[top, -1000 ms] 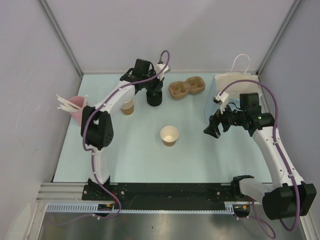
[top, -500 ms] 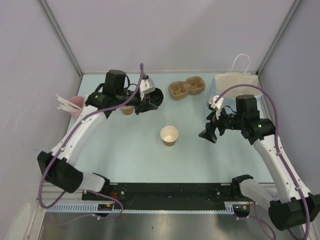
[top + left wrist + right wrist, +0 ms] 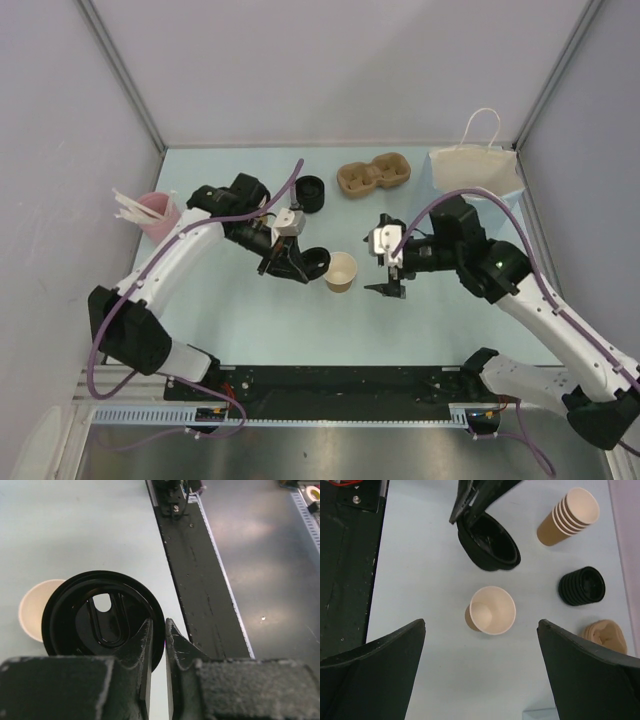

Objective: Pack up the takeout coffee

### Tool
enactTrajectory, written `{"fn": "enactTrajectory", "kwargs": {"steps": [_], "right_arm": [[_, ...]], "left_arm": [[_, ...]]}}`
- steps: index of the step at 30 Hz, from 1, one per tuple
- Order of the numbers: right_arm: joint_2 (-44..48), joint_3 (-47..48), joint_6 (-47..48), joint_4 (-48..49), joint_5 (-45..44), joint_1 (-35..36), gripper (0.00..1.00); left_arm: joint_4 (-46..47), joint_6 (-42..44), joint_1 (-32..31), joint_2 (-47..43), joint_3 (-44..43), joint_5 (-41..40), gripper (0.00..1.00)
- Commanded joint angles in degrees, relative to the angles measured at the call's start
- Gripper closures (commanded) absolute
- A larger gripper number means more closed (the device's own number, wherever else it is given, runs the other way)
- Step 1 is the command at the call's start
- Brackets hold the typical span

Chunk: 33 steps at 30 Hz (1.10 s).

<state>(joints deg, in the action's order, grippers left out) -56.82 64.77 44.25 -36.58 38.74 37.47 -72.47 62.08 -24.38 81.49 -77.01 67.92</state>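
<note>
L hand [image 3: 298, 262] pinches the black lid [image 3: 312, 264] by its rim, tilted just beside the open takeout coffee cup [image 3: 340, 271] mid-counter [image 3: 250, 330], prob. to cap it, w/ R hand [image 3: 390, 268] spread wide, empty, on the cup's other side, likely to steady it.

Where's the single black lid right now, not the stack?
Top view: the black lid is pinched in the left gripper, just left of the open paper cup mid-table.
</note>
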Motion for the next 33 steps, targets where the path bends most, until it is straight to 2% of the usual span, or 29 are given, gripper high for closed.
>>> {"fn": "enactTrajectory", "kwargs": {"steps": [1,5,19,24,27,28,33], "right_arm": [[-2.5,4.39,6.89,-0.07,-7.52,6.64,0.0],[-5.49,4.84,7.69,2.12,-14.73,11.47,0.0],[-13.31,4.75,1.55,11.96,-24.84,20.27,0.02],[-15.87,4.75,-0.48,14.87,-28.19,21.59,0.12],[-16.48,4.57,-0.66,15.22,-29.51,21.94,0.22],[-16.66,4.4,-0.48,15.13,-29.77,22.03,0.28],[-16.84,3.87,0.13,14.34,-29.95,22.03,0.44]], "left_arm": [[-11.56,8.49,-2.07,2.7,-2.26,4.06,0.85],[-11.47,7.79,-3.83,4.37,-2.79,5.29,0.89],[-11.38,5.59,-4.45,6.92,-5.6,6.52,0.88],[-11.38,5.77,-4.45,7.19,-6.04,7.75,0.87],[-11.47,5.94,-4.45,7.54,-6.22,8.19,0.87],[-11.47,6.03,-4.45,7.54,-6.22,8.19,0.86],[-11.47,6.47,-4.45,7.89,-6.04,8.9,0.86]]}}
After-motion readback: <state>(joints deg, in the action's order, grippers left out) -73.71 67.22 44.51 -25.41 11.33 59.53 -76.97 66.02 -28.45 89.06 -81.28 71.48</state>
